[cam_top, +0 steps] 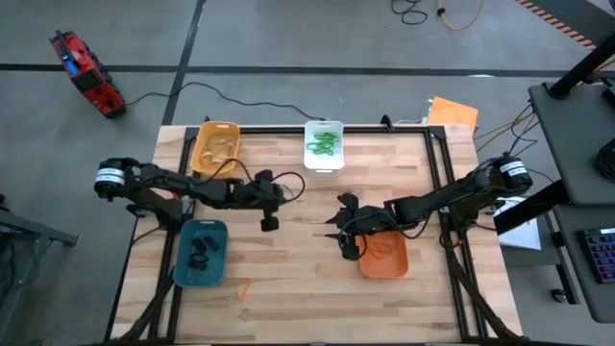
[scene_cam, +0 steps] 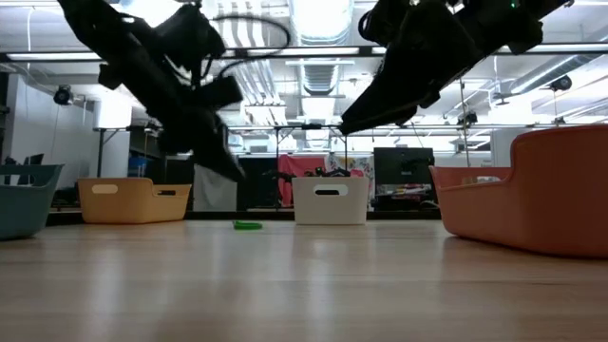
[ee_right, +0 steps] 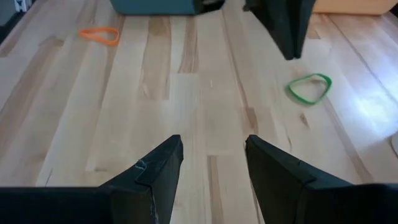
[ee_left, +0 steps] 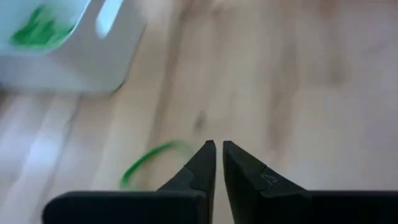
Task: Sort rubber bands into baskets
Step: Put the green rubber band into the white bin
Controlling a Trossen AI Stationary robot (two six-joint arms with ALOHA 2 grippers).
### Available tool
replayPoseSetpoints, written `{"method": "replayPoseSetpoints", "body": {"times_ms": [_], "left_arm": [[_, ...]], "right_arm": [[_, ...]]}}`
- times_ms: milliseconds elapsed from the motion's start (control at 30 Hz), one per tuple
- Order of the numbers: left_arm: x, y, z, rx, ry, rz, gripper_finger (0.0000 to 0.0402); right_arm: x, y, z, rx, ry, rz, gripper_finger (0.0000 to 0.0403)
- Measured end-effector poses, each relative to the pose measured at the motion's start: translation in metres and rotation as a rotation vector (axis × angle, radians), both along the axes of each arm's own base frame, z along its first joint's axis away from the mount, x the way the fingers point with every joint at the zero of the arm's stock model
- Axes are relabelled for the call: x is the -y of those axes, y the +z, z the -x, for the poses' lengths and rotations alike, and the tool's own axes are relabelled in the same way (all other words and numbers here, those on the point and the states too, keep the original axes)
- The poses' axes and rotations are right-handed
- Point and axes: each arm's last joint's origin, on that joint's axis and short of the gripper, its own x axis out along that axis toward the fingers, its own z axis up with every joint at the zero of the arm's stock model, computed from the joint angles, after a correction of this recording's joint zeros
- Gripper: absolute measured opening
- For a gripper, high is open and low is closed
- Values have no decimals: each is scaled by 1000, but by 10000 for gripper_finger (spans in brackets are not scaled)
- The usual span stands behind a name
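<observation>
A green rubber band (ee_left: 146,163) lies flat on the wooden table, just beside my left gripper's fingertips; it also shows in the right wrist view (ee_right: 309,88) and the low view (scene_cam: 247,225). My left gripper (ee_left: 217,149) is shut and empty, a little above the table near its middle (cam_top: 269,213). My right gripper (ee_right: 212,152) is open and empty, above the table beside the orange basket (cam_top: 384,256). An orange band (ee_right: 99,35) lies near the teal basket (cam_top: 200,253). The white basket (cam_top: 324,144) holds green bands, and the yellow basket (cam_top: 216,146) holds tan ones.
The yellow and white baskets stand along the table's far edge, the teal one at near left and the orange one at near right. Bare wood lies between the two grippers and along the near edge. The table's black frame rails run along its sides.
</observation>
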Motion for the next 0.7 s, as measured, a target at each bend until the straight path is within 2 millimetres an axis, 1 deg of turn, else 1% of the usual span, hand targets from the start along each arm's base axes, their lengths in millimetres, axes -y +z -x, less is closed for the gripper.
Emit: {"method": "replayPoseSetpoints", "body": {"times_ms": [67,133,233,367,433,567,633,700], "left_arm": [[-5,-6,2,-62,34,-41,27],[-13,-14,2,-92,49,-36,47],[-23,-26,0,-130,23,-4,82],[-34,-42,-1,-211,1,-36,121],[-37,-47,-4,-229,-18,-48,134],[-40,-54,-7,-257,-44,-53,141],[-41,-56,-9,-261,-46,-51,133],[-41,-57,-9,-263,-48,-48,117]], "right_arm": [[0,0,0,-1,-1,-3,171],[0,0,0,5,-2,-5,171],[0,2,0,15,2,-2,171],[0,3,0,23,7,5,171],[0,3,0,23,8,6,171],[0,3,0,23,13,14,171],[0,3,-1,24,14,15,171],[0,3,0,23,14,15,171]]}}
